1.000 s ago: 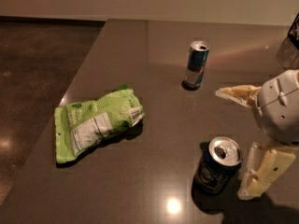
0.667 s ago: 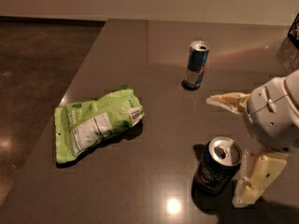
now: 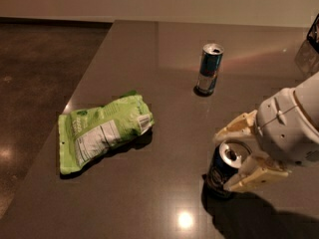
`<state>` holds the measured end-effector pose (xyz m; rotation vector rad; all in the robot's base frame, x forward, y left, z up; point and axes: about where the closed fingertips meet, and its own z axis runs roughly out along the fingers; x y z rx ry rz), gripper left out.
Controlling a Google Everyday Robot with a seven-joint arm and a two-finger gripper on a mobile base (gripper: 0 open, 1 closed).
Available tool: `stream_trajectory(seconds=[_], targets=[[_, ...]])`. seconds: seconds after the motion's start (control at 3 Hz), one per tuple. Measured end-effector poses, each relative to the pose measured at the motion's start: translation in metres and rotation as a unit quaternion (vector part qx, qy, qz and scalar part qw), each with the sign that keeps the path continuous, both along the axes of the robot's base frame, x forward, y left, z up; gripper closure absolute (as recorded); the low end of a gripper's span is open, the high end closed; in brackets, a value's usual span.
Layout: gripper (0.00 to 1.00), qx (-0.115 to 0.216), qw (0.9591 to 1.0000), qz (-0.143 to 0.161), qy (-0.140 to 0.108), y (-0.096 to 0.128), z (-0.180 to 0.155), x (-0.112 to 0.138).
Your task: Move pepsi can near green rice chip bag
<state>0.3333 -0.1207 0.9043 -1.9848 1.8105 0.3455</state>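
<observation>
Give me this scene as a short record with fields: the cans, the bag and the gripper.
pepsi can: upright, near right of the table
green rice chip bag: lying flat at left, apart from both cans
slim blue can: upright, far side
gripper: half open and closing, one finger on each side of the pepsi can
task state: pepsi can not yet near the bag
</observation>
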Motion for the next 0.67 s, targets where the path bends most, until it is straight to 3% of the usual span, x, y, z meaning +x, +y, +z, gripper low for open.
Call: stream_trajectory(seconds=[0.67], targets=[[0.94, -0.001, 0.9998, -0.018, -0.003, 0.012, 0.021, 0.02]])
